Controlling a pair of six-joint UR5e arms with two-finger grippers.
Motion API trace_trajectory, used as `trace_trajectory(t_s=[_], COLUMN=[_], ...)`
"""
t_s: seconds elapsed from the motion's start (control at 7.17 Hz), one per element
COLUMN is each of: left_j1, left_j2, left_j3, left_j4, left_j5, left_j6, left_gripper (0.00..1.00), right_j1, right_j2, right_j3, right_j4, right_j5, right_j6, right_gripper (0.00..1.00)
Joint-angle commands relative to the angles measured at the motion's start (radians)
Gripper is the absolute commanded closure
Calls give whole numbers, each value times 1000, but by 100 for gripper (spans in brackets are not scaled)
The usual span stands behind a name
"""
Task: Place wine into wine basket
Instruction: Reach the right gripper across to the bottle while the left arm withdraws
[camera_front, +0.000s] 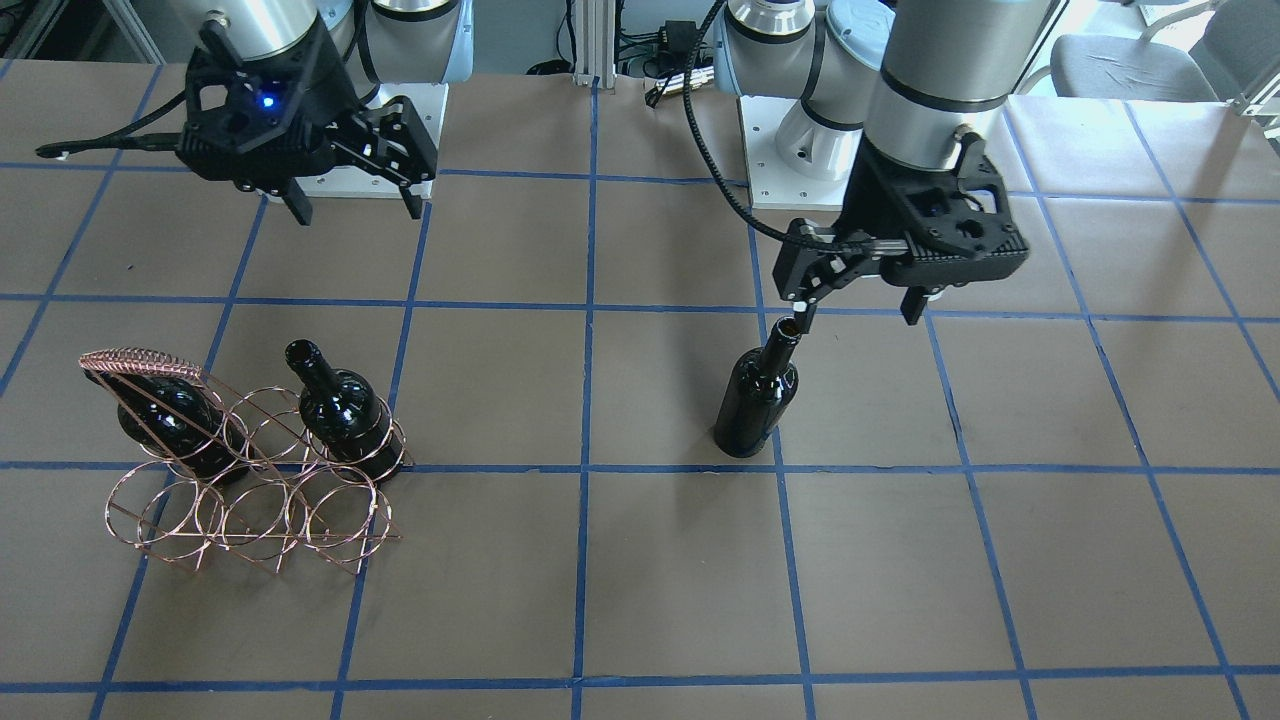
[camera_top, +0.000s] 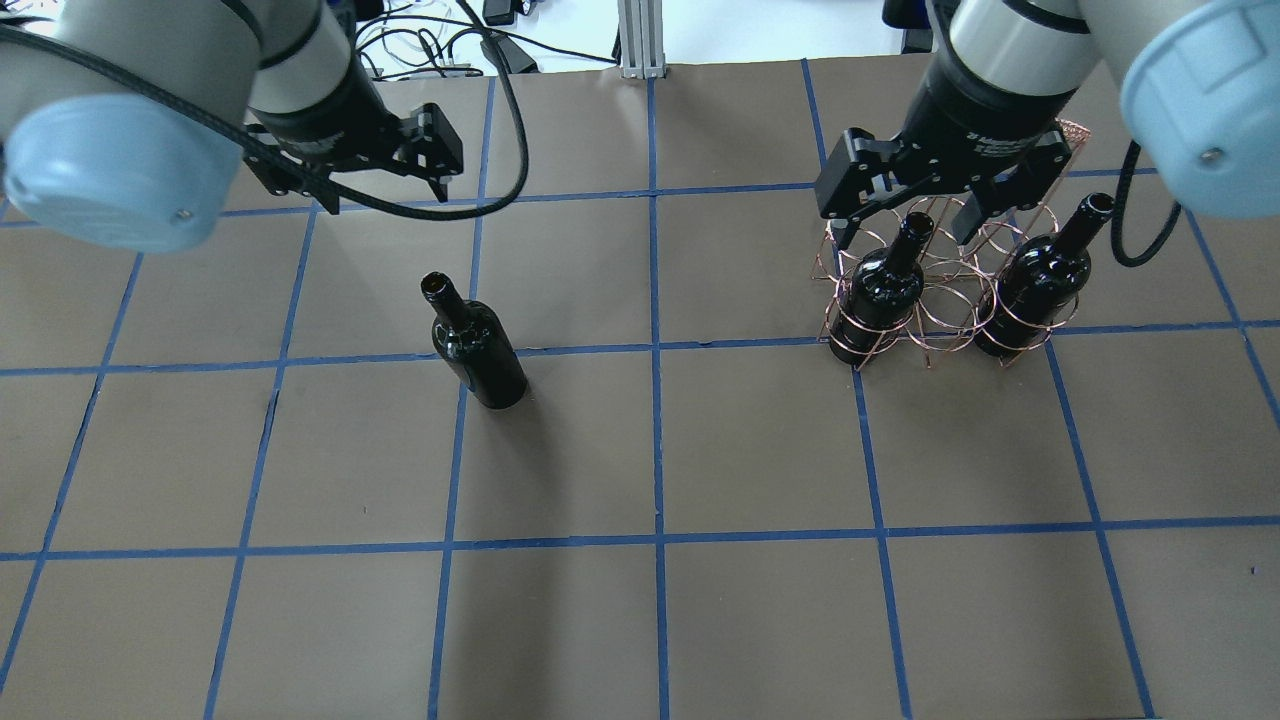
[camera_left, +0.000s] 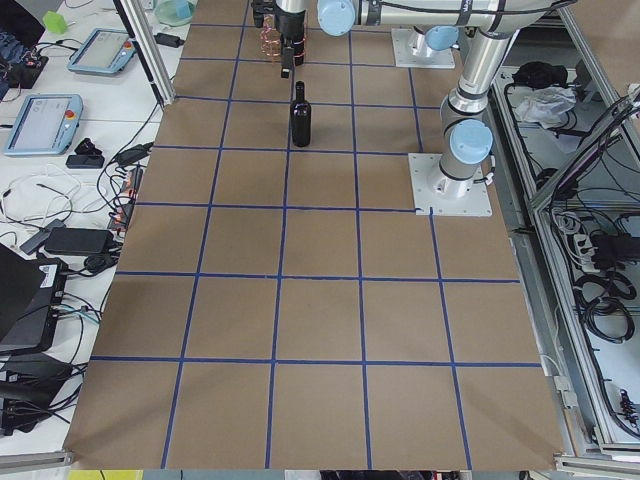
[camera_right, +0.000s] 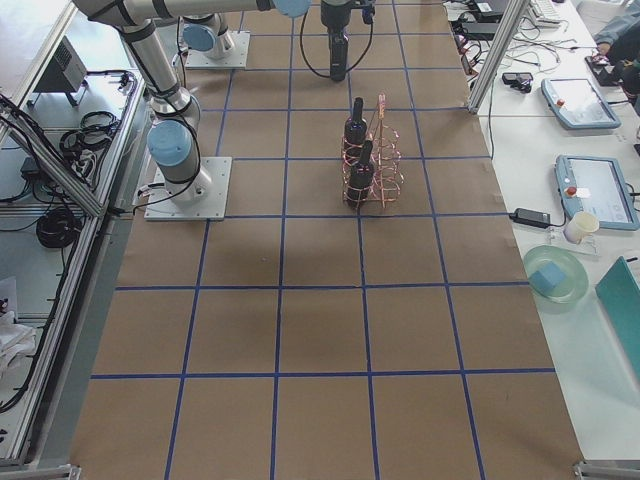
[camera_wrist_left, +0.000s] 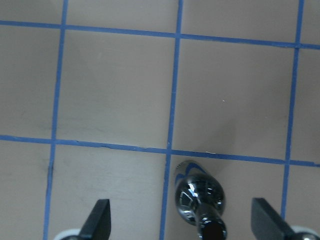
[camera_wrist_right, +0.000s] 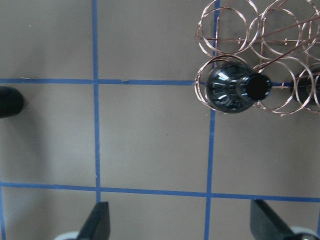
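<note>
One near-black wine bottle (camera_front: 757, 395) stands upright and alone on the table; it also shows in the overhead view (camera_top: 478, 345). My left gripper (camera_front: 856, 312) is open and hovers just above its mouth. In the left wrist view the bottle (camera_wrist_left: 200, 197) sits between the spread fingers. The copper wire basket (camera_front: 250, 500) holds two more upright bottles (camera_front: 340, 410) (camera_front: 175, 420), one at each end of one row. My right gripper (camera_top: 908, 225) is open and empty above bare table on my side of the basket. Both racked bottles show in the right wrist view.
The table is brown paper with a blue tape grid. The basket's middle ring between the two bottles and its other row of rings hold nothing. Both arm bases (camera_front: 790, 150) stand at the robot's edge of the table. A desk with tablets runs along the table's side opposite the arm bases.
</note>
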Motion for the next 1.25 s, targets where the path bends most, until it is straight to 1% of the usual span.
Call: trace_trajectory(t_s=[0.0, 0.14, 0.28, 0.42, 0.56, 0.7, 0.84, 0.98, 1.12], left_j1=[163, 232, 293, 365, 427, 461, 469, 473, 481], left_j2=[-2, -3, -8, -17, -26, -38, -44, -57, -61], left_j3=[35, 36, 36, 35, 35, 30, 26, 22, 22], left_j4=[-28, -26, -26, -26, -24, -20, -20, -20, -20], left_j5=[-11, -12, -11, -12, -11, -5, 3, 3, 0], left_j6=[167, 230, 278, 282, 286, 306, 329, 331, 332], left_gripper=[0, 0, 0, 0, 0, 0, 0, 0, 0], right_j1=[152, 228, 314, 365, 417, 469, 497, 514, 531], right_j2=[49, 115, 202, 270, 312, 353, 398, 440, 468], right_j3=[-43, -101, -167, -225, -248, -250, -252, -252, -256], right_j4=[-16, -20, -67, -92, -118, -188, -227, -311, -368], right_j5=[7, 10, 10, 10, 10, 13, 13, 13, 13], right_j6=[240, 357, 461, 566, 632, 722, 758, 801, 830], right_gripper=[0, 0, 0, 0, 0, 0, 0, 0, 0])
